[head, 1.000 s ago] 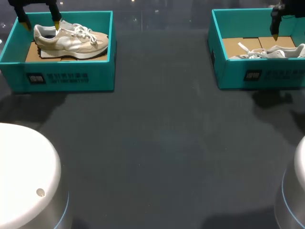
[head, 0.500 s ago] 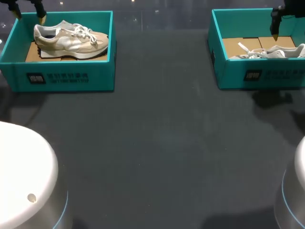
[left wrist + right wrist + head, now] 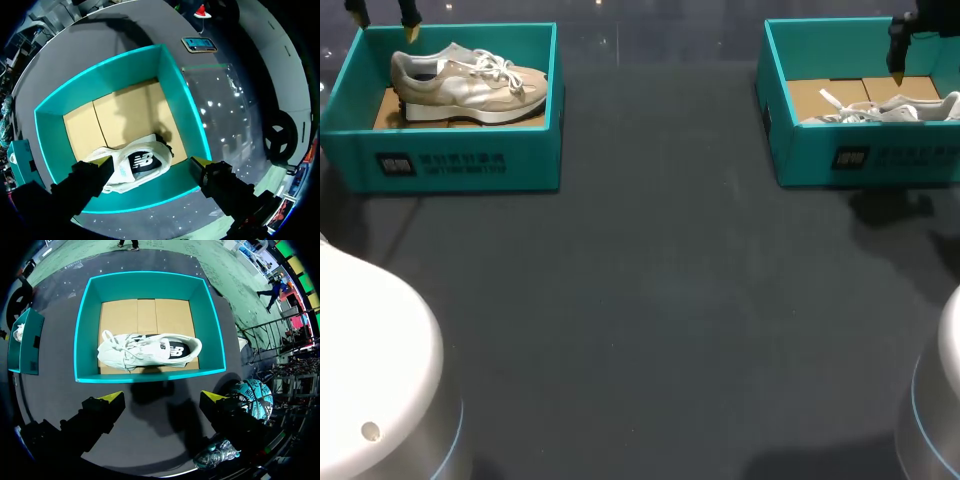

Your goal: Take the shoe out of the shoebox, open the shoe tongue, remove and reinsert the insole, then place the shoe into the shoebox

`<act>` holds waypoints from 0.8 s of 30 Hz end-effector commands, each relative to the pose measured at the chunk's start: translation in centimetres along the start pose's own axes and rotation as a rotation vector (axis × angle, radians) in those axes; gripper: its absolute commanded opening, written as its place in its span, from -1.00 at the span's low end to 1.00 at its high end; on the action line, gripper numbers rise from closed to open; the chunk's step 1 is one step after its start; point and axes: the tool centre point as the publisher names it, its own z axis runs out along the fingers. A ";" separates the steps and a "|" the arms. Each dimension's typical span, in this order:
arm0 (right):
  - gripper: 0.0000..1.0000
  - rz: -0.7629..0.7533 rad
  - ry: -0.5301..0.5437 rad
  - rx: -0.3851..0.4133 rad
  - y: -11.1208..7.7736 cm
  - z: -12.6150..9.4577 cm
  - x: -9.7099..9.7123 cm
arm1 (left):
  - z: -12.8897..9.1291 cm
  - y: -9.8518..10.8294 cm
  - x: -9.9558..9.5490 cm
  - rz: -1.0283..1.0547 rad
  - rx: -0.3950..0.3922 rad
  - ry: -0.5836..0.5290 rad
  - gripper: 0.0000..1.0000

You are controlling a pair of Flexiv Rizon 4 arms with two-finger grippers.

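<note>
peeking above shoebox wall (image 3: 865, 158), right shoe (image 3: 892, 112)

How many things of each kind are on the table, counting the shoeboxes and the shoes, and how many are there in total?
Shoeboxes: 2, the left teal shoebox and the right teal shoebox.
Shoes: 2, the beige shoe in the left one and the white shoe in the right one.
Total: 4.

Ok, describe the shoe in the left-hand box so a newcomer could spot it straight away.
On the dark table, look to the far left corner for the teal shoebox. The shoe inside stands on brown cardboard; it is beige with white laces, whereas the other box's shoe is white.
</note>
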 end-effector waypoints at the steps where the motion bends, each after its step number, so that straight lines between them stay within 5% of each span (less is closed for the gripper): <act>1: 1.00 0.000 0.000 -0.001 -0.1 0.0 0.0 | 1.8 2.2 0.9 -0.065 0.077 -0.011 1.00; 24: 1.00 0.000 0.000 -0.001 -0.1 0.0 0.0 | 6.8 4.0 2.4 -0.270 0.086 -0.026 1.00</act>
